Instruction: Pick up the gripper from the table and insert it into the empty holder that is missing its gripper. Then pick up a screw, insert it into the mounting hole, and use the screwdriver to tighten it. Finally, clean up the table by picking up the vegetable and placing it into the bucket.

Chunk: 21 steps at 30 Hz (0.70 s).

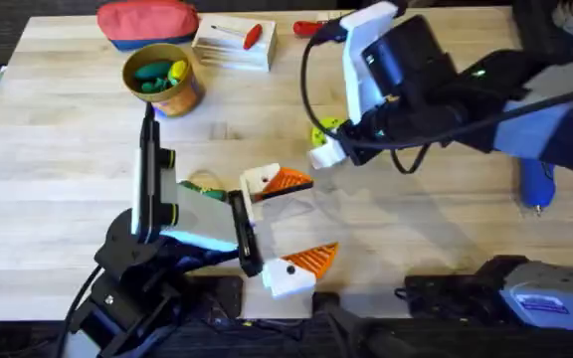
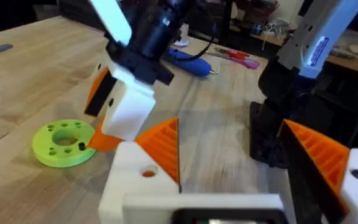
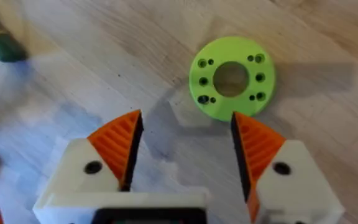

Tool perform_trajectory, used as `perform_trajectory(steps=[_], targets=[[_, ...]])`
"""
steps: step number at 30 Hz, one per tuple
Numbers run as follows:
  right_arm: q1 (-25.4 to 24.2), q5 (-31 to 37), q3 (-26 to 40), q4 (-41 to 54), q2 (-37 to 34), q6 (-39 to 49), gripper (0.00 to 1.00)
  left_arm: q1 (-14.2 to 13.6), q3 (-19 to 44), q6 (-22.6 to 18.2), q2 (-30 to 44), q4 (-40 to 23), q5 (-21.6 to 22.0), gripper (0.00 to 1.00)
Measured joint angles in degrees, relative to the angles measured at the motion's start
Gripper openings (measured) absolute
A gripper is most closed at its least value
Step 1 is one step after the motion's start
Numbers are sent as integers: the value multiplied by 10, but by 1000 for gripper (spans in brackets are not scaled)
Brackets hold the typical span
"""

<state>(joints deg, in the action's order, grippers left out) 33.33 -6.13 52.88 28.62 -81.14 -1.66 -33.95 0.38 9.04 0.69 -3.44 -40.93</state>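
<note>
Orange wedge [image 3: 118, 146]: seated in holder [image 3: 82, 171], seemingly awaiting its screw.
Right gripper [image 3: 185, 149]: spread wide, empty, hovering above green ring disc [image 3: 232, 78], probably seeking a screw.
Left gripper [image 1: 306, 221]: spread wide, empty, parked, presenting fingers.

Lime-green ring disc [image 3: 231, 77], orange ribbed pads [image 3: 118, 144], yellow orange-patterned bucket [image 1: 163, 79], blue screwdriver [image 1: 537, 183]

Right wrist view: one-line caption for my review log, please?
Right hand open above the wooden table, with a green ring disc just beyond its orange pads.
</note>
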Motion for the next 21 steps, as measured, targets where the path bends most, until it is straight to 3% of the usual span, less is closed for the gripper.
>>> perform_trajectory(steps=[8,14,18,21], targets=[[21,36,0,-18,-40,5,517,0,0,0,0,0,0,986],[21,40,0,-38,-58,5,487,0,0,0,0,0,0,986],[21,45,0,-49,-67,4,358,0,0,0,0,0,0,985],[21,57,0,-51,-70,2,322,0,0,0,0,0,0,985]])
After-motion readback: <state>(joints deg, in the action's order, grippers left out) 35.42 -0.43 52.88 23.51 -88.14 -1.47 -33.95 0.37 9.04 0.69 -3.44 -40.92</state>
